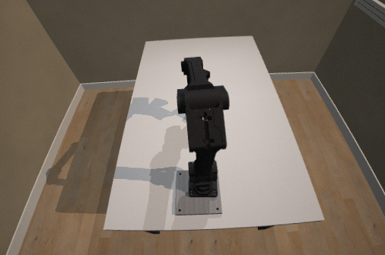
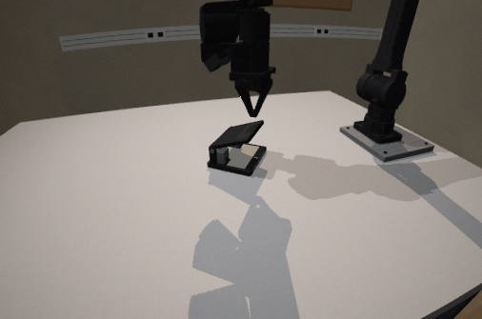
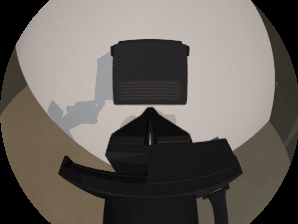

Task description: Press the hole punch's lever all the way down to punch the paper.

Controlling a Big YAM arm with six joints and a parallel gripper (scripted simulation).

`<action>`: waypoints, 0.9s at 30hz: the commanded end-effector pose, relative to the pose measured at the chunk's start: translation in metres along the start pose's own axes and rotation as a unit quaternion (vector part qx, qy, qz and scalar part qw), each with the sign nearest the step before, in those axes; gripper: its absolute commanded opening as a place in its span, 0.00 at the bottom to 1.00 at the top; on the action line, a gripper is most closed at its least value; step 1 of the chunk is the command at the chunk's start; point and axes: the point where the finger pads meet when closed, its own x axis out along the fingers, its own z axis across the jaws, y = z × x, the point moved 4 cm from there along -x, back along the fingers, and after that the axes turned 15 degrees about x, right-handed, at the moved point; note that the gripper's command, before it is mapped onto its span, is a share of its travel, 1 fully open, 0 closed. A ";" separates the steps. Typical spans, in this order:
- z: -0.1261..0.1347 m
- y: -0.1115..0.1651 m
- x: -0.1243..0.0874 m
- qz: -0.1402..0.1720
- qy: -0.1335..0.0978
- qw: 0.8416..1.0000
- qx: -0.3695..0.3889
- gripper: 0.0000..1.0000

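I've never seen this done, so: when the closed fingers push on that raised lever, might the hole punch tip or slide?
Tipping seems unlikely: the hole punch looks low, with a broad flat base. The lever should hinge downward. Sliding seems possible, since the gripper hovers near the lever's free end.

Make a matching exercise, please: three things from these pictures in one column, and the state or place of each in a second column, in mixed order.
Column 1:
1. gripper
2. lever
3. base plate

Column 2:
A. raised, tilted up, not pressed
B. flat on the table, under the arm's foot
C. shut, empty, above the hole punch

Pairs: 1-C, 2-A, 3-B
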 end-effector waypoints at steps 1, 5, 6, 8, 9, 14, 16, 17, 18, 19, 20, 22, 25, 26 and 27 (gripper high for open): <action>0.006 0.002 0.010 0.001 0.001 1.000 -0.001 0.00; 0.007 0.002 0.014 0.001 0.000 1.000 -0.001 0.00; 0.007 0.002 0.014 0.001 0.000 1.000 -0.001 0.00; 0.009 0.001 0.013 -0.001 -0.003 1.000 0.000 0.00; 0.009 0.000 0.013 -0.002 -0.004 1.000 0.000 0.00; 0.007 0.002 0.019 0.000 -0.001 1.000 -0.001 0.00; 0.006 0.003 0.020 0.001 0.001 1.000 -0.001 0.00; 0.006 0.004 0.021 0.001 0.001 1.000 -0.001 0.00; 0.006 0.004 0.021 0.002 0.002 1.000 -0.001 0.00; 0.006 0.004 0.021 0.002 0.002 1.000 -0.001 0.00; 0.007 0.003 0.020 0.001 0.000 1.000 -0.001 0.00; 0.009 0.001 0.018 -0.001 -0.002 1.000 -0.001 0.00; 0.010 0.001 0.017 -0.002 -0.004 1.000 -0.001 0.00; 0.011 0.000 0.015 -0.003 -0.005 1.000 -0.001 0.00; 0.012 -0.001 0.014 -0.004 -0.006 1.000 -0.001 0.00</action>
